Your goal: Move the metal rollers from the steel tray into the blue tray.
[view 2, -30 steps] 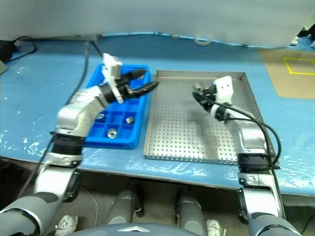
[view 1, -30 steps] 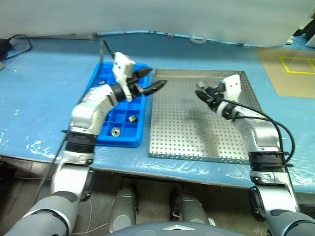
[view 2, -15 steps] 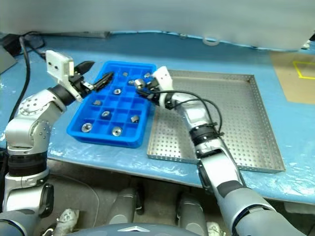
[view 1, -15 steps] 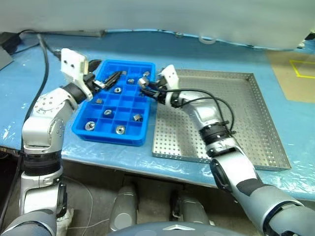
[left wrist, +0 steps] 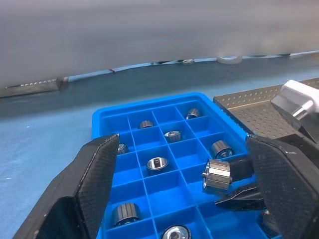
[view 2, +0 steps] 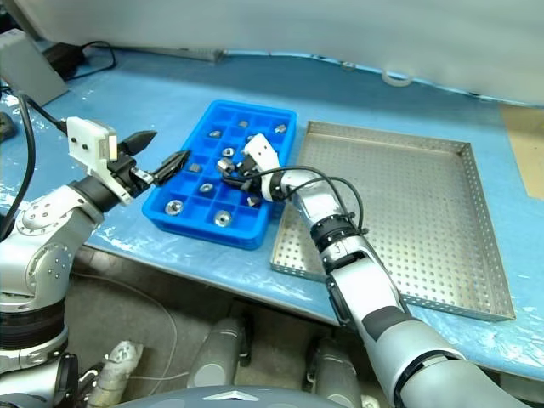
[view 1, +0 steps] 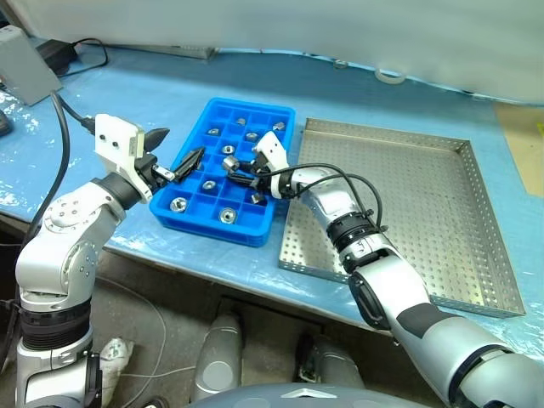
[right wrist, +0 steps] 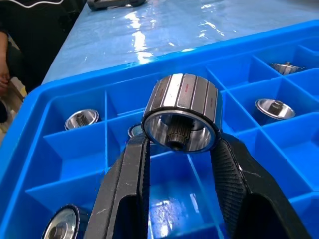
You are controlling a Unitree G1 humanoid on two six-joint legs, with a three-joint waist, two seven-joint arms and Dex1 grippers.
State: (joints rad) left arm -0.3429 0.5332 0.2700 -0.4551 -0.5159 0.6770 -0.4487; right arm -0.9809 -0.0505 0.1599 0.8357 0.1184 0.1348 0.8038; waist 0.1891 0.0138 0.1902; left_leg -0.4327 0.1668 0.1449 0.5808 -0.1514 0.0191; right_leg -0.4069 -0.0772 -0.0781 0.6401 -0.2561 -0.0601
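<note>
The blue tray (view 1: pixel 214 233) lies on the table, left of the steel tray (view 1: pixel 399 204). Several metal rollers (left wrist: pixel 157 163) sit in its square compartments. My right gripper (right wrist: pixel 180 145) hovers over the tray's middle, shut on one ribbed metal roller (right wrist: pixel 182 112) that has a centre hole. In the left wrist view the held roller (left wrist: pixel 217 175) hangs just above a compartment. My left gripper (view 1: pixel 180 143) is open and holds nothing. It hangs over the blue tray's left edge and points toward the right gripper.
The table is covered in blue film, and its front edge runs close to both trays. A grey box (view 1: pixel 25 64) and black cables (view 1: pixel 81 49) lie at the far left. A roll of tape (view 1: pixel 391 76) sits at the back.
My right gripper has carried the roller left, from over the steel tray to above the blue tray. My left gripper has drawn back to the tray's left edge. The head view has swung left.
</note>
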